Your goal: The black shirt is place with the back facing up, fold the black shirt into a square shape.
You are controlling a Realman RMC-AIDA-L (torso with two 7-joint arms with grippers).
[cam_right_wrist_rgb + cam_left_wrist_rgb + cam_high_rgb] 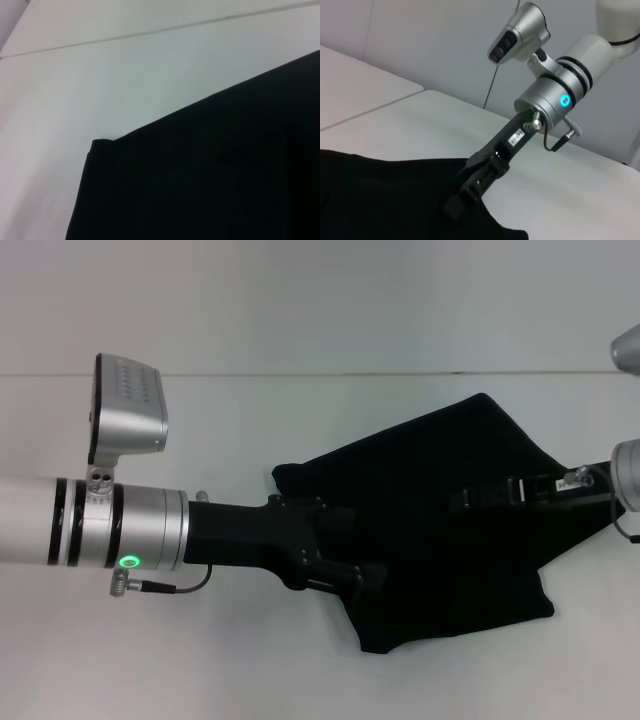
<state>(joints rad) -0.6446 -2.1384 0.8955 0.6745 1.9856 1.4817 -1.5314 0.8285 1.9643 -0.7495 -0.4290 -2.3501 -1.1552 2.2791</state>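
Head view, left gripper [345,575]: its black fingers reach in from the left and hover above the shirt's left part, near the lower left corner; black on black, so I cannot tell whether they are apart or together.
Head view, right gripper [490,495]: it comes in from the right and lies over the right half of the shirt, tips pointing left; finger state cannot be told here either.
Left wrist view, right gripper [470,192]: its fingertips press down at the cloth's edge, with fabric bunched around them; the fingers look clamped on a fold of the black shirt [385,200].
Right wrist view, black shirt [210,175]: only cloth and table show; one straight edge runs diagonally and ends in a squared, slightly raised corner.
Head view, black shirt [440,510]: it lies on the white table [300,430], right of centre, gathered into an uneven, roughly diamond shape with one point toward the far side and a ragged lower corner toward the near side.
Left arm [100,525]: white and silver tube across the left side, a green light glowing on its wrist ring, a silver camera block mounted above it.
Right arm [625,475]: only its silver wrist shows at the right edge.
Left wrist view, right arm [560,92]: a blue light glows on its silver wrist.
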